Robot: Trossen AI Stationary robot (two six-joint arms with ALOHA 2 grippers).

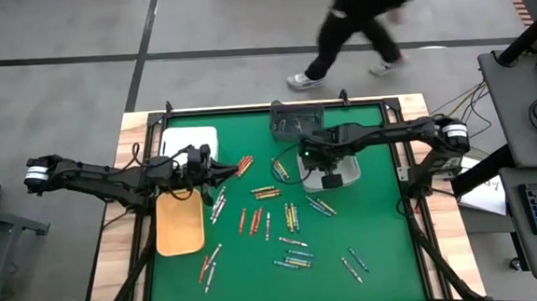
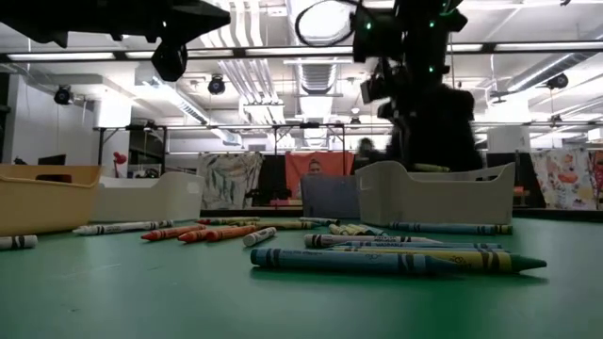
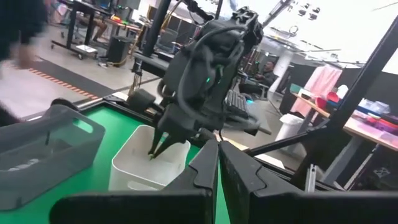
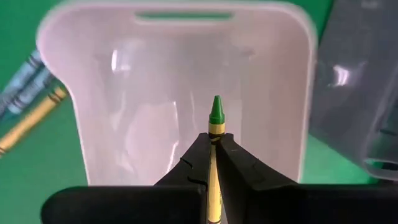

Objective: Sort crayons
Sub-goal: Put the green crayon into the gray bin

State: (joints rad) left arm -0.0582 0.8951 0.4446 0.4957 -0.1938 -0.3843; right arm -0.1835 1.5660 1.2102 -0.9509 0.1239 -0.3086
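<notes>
A: Left gripper [image 1: 215, 170]?
B: Pinched shut, empty, above tan tray [image 1: 179, 223], beside white tray [image 1: 189, 138].
A: Crayons [image 1: 289, 215]?
B: Scattered mid green mat [image 1: 375, 219], between both arms.
A: Right gripper [image 4: 213, 144]?
B: Clamped on green crayon [image 4: 215, 117], tip forward, over white bin [image 4: 99, 74]; grey bin [image 1: 295, 123] just beside.
</notes>
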